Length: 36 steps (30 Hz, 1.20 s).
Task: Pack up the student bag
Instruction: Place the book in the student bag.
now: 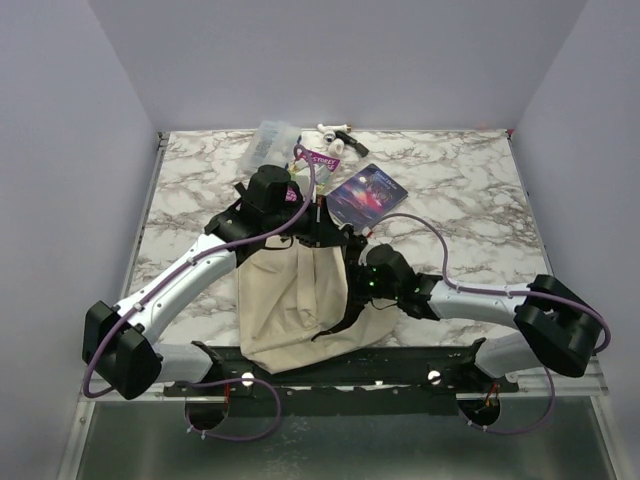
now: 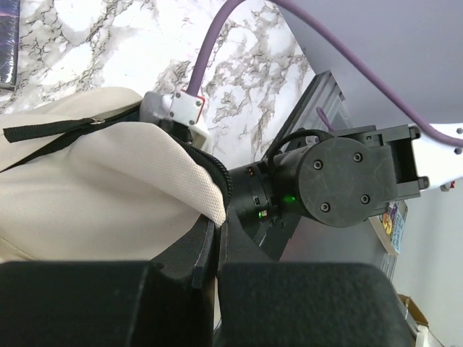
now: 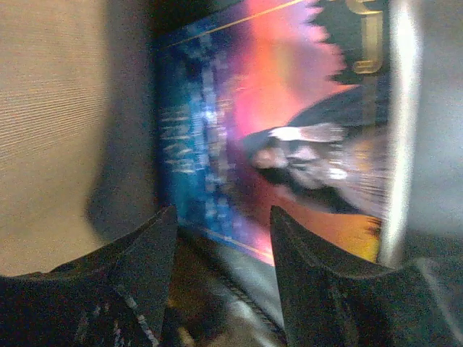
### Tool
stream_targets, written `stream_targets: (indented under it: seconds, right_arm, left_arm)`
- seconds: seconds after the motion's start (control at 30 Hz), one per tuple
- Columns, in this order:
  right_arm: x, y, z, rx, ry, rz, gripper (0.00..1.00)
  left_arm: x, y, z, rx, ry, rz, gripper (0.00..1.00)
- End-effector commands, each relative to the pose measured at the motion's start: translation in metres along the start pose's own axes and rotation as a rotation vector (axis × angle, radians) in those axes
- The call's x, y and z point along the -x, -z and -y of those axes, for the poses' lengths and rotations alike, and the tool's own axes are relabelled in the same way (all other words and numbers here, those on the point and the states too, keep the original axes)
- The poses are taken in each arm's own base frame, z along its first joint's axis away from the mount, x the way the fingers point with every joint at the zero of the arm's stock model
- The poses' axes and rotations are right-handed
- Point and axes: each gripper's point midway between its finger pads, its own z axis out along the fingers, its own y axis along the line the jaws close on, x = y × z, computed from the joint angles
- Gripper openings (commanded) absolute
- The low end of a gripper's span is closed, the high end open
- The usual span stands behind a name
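The beige student bag (image 1: 290, 300) lies on the marble table between my arms, its mouth along its right side. My left gripper (image 1: 305, 228) is shut on the bag's upper rim; in the left wrist view the jaws (image 2: 217, 230) pinch black edging and beige fabric (image 2: 108, 188). My right gripper (image 1: 362, 265) is at the bag's right side by the mouth. In the right wrist view it (image 3: 221, 213) is open and empty, and a book with a blue and pink cover (image 3: 289, 123) is close beyond its fingertips, with beige fabric (image 3: 51, 108) to the left. A book (image 1: 367, 193) lies on the table beyond the bag.
A clear plastic pack (image 1: 275, 135), a small white object (image 1: 335, 130) and a pink-labelled item (image 1: 322, 156) lie at the table's far edge. The right arm's wrist (image 2: 340, 181) is close beside the left gripper. Grey walls enclose the table.
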Motion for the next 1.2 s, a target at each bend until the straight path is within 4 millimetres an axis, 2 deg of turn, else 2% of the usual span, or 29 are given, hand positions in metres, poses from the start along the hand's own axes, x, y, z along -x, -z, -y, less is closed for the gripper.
stream_targets:
  seconds: [0.0, 0.07, 0.13, 0.23, 0.37, 0.47, 0.5, 0.57, 0.67, 0.77, 0.8, 0.93, 1.03, 1.1, 1.17]
  right_arm:
    - [0.001, 0.017, -0.068, 0.362, -0.074, -0.036, 0.57]
    - [0.008, 0.027, -0.067, 0.364, -0.093, -0.026, 0.56]
    - [0.021, 0.027, -0.033, 0.150, -0.068, 0.030, 0.58]
    - [0.041, 0.034, 0.022, -0.167, 0.050, 0.119, 0.66]
    - [0.045, 0.024, 0.034, -0.242, 0.115, 0.096, 0.75]
    - [0.033, 0.008, 0.049, -0.263, 0.070, 0.075, 0.75]
    - [0.027, 0.004, 0.051, -0.252, 0.057, 0.059, 0.74]
    - [0.012, -0.006, 0.040, -0.159, 0.021, 0.017, 0.70]
    - [-0.008, -0.011, 0.003, 0.021, -0.036, -0.055, 0.64]
    - [-0.008, 0.011, -0.047, 0.324, -0.135, -0.055, 0.59]
    - [-0.005, 0.019, -0.053, 0.385, -0.155, -0.044, 0.58]
    - [0.011, 0.036, -0.029, 0.422, -0.252, -0.037, 0.60]
    - [0.018, 0.034, 0.009, 0.163, -0.169, -0.021, 0.65]
    - [0.034, 0.049, 0.035, -0.064, -0.102, 0.029, 0.71]
    - [0.058, 0.076, 0.050, -0.241, -0.030, 0.114, 0.74]
  left_arm:
    - [0.010, -0.003, 0.015, -0.074, -0.029, 0.032, 0.00]
    - [0.008, -0.004, 0.013, -0.072, -0.029, 0.026, 0.00]
    - [0.004, -0.005, 0.009, -0.064, -0.021, 0.018, 0.00]
    - [0.000, -0.007, 0.008, -0.072, -0.003, 0.008, 0.00]
    - [-0.001, -0.008, 0.012, -0.088, -0.004, 0.002, 0.00]
    - [0.000, -0.008, 0.013, -0.091, -0.001, 0.001, 0.00]
    - [-0.001, -0.008, 0.013, -0.091, 0.000, 0.001, 0.00]
    - [-0.002, -0.011, 0.013, -0.092, 0.003, -0.002, 0.00]
    - [-0.005, -0.015, 0.013, -0.099, 0.011, -0.012, 0.00]
    - [-0.007, -0.019, 0.013, -0.103, 0.016, -0.021, 0.00]
    - [-0.007, -0.020, 0.013, -0.105, 0.017, -0.023, 0.00]
    - [-0.008, -0.022, 0.014, -0.110, 0.017, -0.029, 0.00]
    - [-0.012, -0.023, 0.013, -0.112, 0.019, -0.040, 0.00]
    - [-0.016, -0.024, 0.011, -0.103, 0.022, -0.042, 0.00]
    - [-0.020, -0.025, 0.006, -0.089, 0.027, -0.047, 0.00]
